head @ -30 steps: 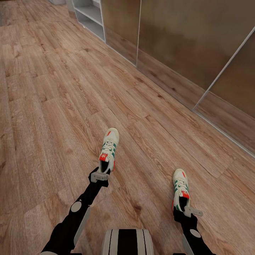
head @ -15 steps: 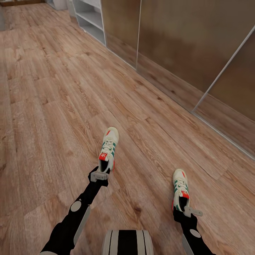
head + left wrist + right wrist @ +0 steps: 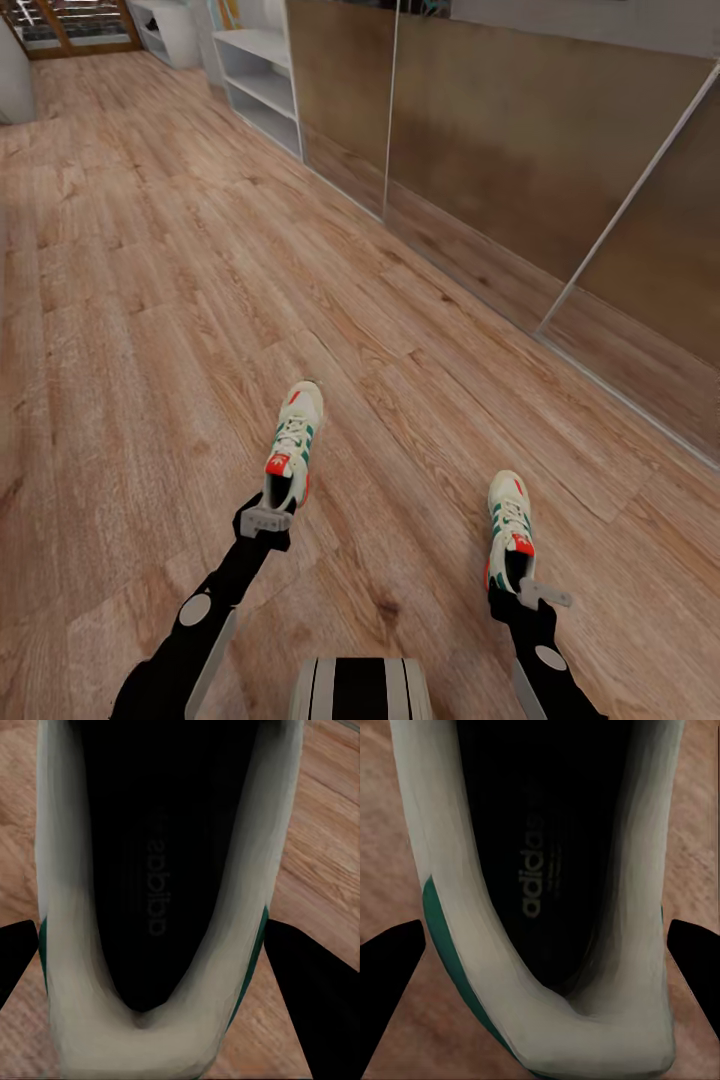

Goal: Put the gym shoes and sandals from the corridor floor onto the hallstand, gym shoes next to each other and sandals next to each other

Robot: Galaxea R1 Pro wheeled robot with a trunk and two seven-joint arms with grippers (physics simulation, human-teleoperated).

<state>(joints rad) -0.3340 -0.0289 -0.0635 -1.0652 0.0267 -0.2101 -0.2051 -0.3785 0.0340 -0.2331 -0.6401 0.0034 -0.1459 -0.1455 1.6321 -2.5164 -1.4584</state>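
Gripping each gym shoe [image 3: 293,440] [image 3: 509,525] by its heel, both arms' fingers [image 3: 262,519] [image 3: 535,594], toes pointing ahead

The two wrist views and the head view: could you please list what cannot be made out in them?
- Left gripper: finger contact, hidden behind the left gym shoe heel.
- Right gripper: likewise behind the right gym shoe.
- White shelf unit: cut off by the head view's top edge.
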